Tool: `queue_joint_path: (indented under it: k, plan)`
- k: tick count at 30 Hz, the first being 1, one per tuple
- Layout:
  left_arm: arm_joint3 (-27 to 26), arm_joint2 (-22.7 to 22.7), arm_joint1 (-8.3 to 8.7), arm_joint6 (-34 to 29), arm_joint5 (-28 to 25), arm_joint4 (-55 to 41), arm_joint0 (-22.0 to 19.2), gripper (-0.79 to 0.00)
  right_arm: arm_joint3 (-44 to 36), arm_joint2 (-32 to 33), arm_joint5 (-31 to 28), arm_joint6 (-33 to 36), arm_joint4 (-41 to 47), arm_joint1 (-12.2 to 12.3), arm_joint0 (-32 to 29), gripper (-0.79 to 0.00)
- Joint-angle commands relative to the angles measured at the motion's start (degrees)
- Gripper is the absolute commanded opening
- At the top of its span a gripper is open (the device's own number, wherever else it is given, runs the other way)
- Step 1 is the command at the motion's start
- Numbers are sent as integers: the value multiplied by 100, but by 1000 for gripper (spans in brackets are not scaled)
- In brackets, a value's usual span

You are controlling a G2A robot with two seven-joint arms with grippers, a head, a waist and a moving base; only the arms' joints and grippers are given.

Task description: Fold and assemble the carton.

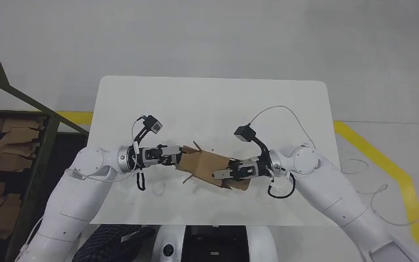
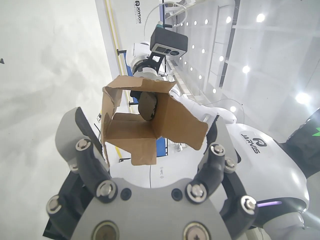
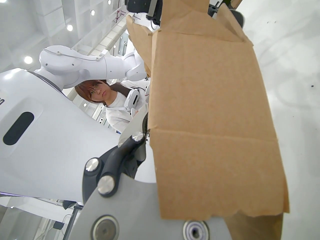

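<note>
Watching for a bad fold at the open end. The carton point(image 1: 208, 169) hangs between the two arms over the near part of the tabletop point(image 1: 262, 105).

Risks, as I judge them:
- Right jaws hold it by one side wall only, so a push from the other end could rack the tube flat or slip it loose.
- The flap edges look ragged. A finger catching one could tear it or crease it off the score line.

Right jaws are clenched on the far end's wall, with one pad point(image 2: 147, 106) inside the tube. Left jaws are released and spread wide, grasping nothing. The open end's flaps stand between them: one flap edge lies against one finger point(image 2: 85, 128), and another flap's tip touches the opposite finger point(image 2: 215, 133).
</note>
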Motion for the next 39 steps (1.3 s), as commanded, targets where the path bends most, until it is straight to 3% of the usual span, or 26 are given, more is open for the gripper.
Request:
queue_joint_path:
  k: [1, 39]
  plan:
    - [-31, 8, -3, -24, 6, -42, -9, 0, 38, -44, -18, -18, 8, -2, 34, -785]
    - [-303, 250, -53, -24, 83, 15, -141, 0, 378, -586, -216, -216, 382, -135, 364, -785]
